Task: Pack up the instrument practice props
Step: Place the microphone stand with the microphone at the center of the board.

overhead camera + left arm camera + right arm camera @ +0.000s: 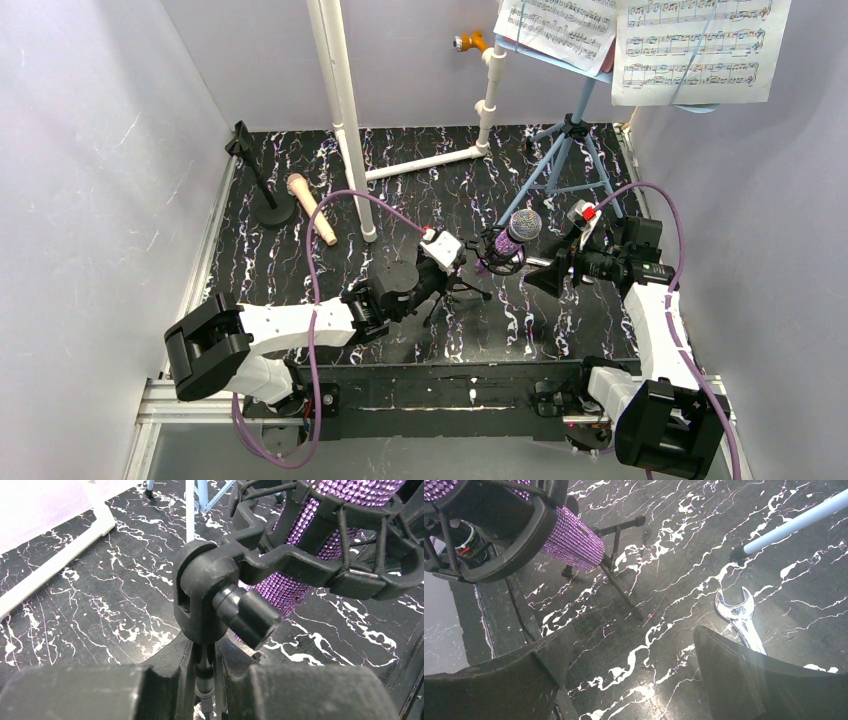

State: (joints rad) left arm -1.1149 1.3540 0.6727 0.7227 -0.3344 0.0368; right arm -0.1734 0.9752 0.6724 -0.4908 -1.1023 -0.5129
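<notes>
Closest to your left wrist lens, the left gripper (202, 682) is clamped on the thin stem of the black mic tripod (200, 600), just under its swivel head. The purple glitter microphone (300, 580) sits in the cradle above, and the assembly stands near the middle of the table (260, 270) between your arms. Your right gripper (631, 640) hangs beside the microphone, fingers spread wide and empty, with the silver wrench (736, 612) lying on the table beneath it. Judged step: parting microphone from stand; next, open the left claw and let go of the stem, the spread right claw staying still.
</notes>
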